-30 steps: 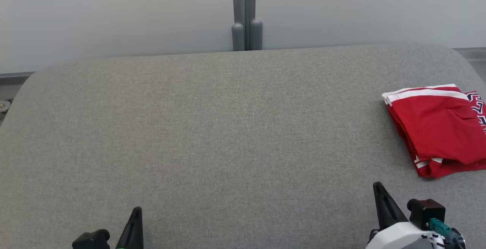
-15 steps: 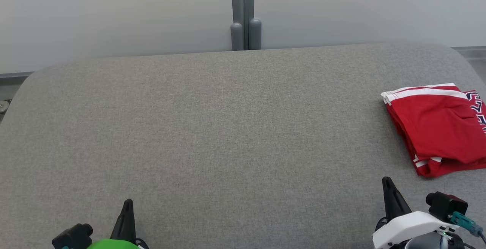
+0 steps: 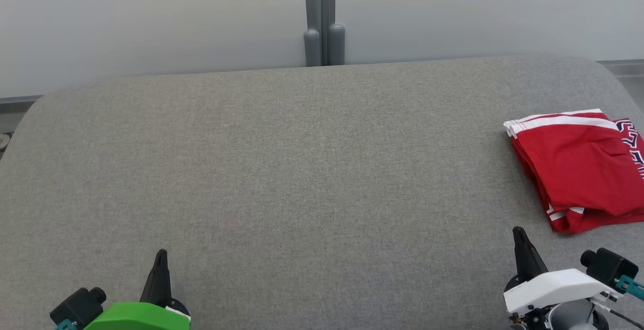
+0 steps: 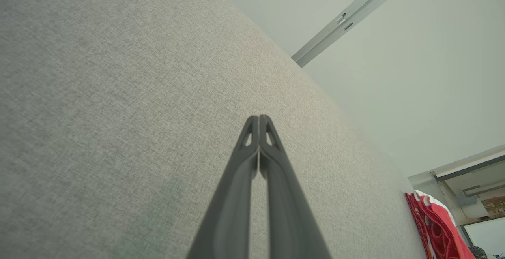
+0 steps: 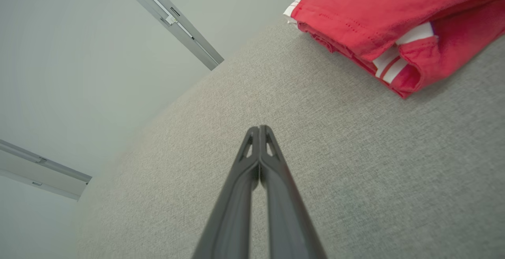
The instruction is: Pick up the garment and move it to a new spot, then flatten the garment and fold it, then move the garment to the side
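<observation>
Beyond the right claw — closed, empty — lies the garment; left claw likewise, well apart.

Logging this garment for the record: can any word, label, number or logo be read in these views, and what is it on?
Navy and white block lettering on the red garment, at its right edge: cut off by the frame in the head view, not readable.
No other word, number or label can be read, on the garment or on the grey table.
</observation>
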Controlling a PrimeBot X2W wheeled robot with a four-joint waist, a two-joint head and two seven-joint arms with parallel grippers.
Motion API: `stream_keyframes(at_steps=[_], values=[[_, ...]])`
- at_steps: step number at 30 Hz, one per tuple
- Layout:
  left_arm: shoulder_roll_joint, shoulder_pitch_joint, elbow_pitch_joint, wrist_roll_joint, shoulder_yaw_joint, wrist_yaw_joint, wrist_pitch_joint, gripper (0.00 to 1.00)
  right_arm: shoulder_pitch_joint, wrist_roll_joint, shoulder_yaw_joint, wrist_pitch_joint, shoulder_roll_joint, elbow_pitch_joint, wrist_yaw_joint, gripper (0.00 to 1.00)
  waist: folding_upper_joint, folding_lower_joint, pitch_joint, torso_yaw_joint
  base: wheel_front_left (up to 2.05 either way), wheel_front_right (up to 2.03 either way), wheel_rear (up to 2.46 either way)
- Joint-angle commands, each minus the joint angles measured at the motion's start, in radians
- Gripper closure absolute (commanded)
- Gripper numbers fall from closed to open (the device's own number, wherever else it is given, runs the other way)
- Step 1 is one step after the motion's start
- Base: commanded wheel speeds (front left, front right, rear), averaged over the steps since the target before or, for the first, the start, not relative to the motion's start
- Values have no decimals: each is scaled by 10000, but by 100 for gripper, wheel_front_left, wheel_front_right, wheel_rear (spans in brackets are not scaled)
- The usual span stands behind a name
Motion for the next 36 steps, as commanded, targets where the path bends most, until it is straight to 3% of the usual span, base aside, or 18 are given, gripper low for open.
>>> stream_keyframes(at_steps=[1, 36], values=[[40, -282, -169, -279, 66, -10, 43, 100, -269, 298, -48, 56, -62, -161, -5, 100, 0, 0, 1, -2, 0, 0, 0], [-10, -801, -576, -3988, 577, -18, 1097, 100, -673, 4745, -447, 1112, -95, -333, -6, 100, 0, 0, 48, -92, 0, 0, 0]])
